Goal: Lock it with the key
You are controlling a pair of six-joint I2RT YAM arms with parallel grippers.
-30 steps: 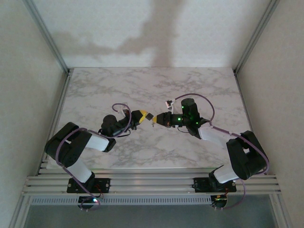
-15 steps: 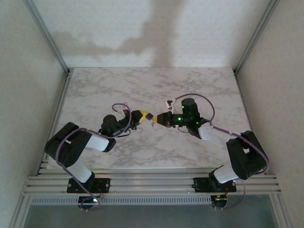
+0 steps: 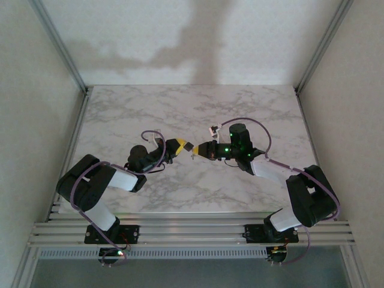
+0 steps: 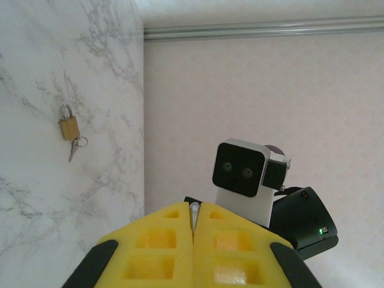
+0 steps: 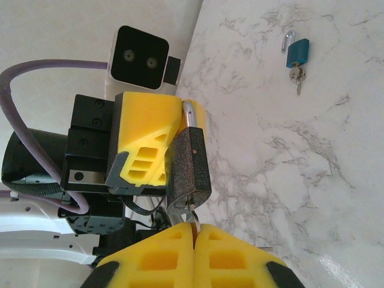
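Top: left gripper [image 3: 182,146] and right gripper [image 3: 195,152] tip to tip over marble table [image 3: 180,108], black padlock [image 3: 188,147] between.
Left wrist: fingers [image 4: 162,240] pinched tight on padlock shackle; brass padlock [image 4: 69,128] flat on marble.
Right wrist: fingers [image 5: 231,258] clamp key [image 5: 189,215], seemingly seated in padlock base; blue padlock [image 5: 297,53] well beyond.

Both arms fold at the elbow and reach inward so that the left tool [image 3: 180,146] and the right tool [image 3: 198,150] face tip to tip, each with its jaws closed, the left pinching the black padlock [image 5: 189,165], the right pinching the key [image 5: 191,217].
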